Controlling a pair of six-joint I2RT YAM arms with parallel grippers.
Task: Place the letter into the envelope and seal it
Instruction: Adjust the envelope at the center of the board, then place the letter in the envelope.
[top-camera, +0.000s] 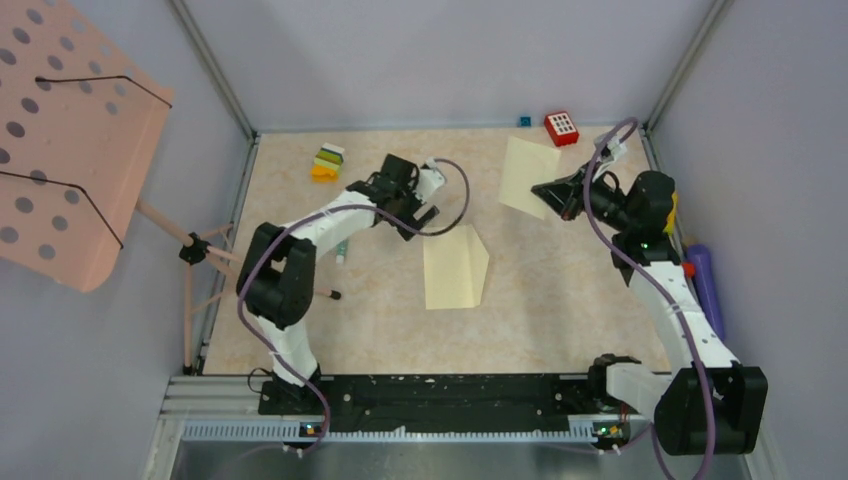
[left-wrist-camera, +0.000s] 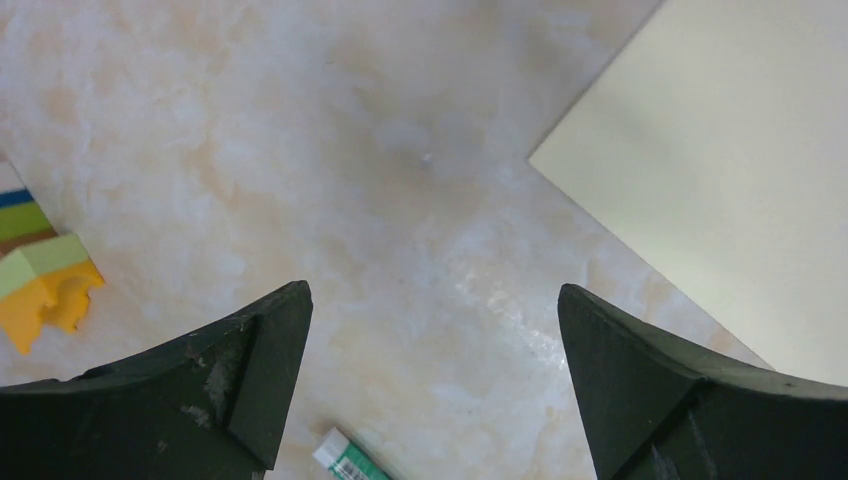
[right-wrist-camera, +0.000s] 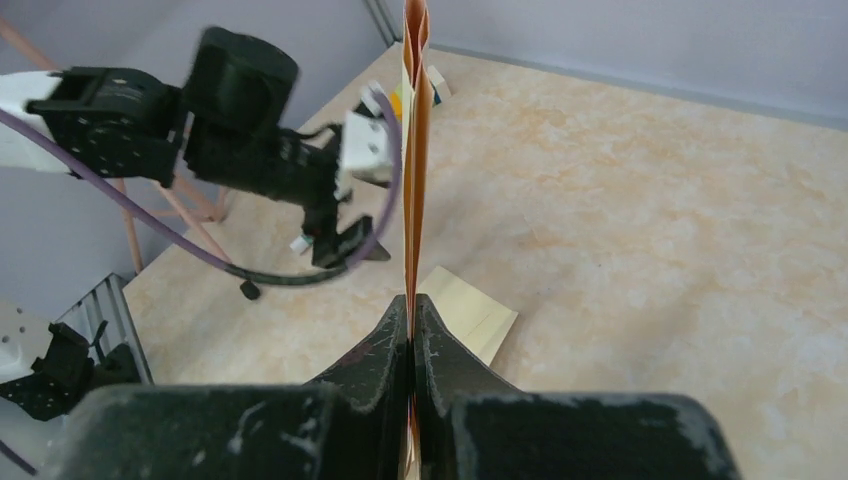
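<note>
Our right end effector (right-wrist-camera: 411, 305) pinches the letter (right-wrist-camera: 414, 150); from above, the envelope (top-camera: 455, 268) lies at its 8 o'clock, stretched 12 to 6. Our empty, spread left end effector (top-camera: 420, 215) is nearer.

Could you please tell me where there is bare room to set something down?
Bare: the table strip nearer than the envelope, and right of the envelope. Crowded: far edge, by coloured blocks and red box.

White arms (top-camera: 330, 215), black joints (top-camera: 285, 275), purple cables (top-camera: 466, 195)
</note>
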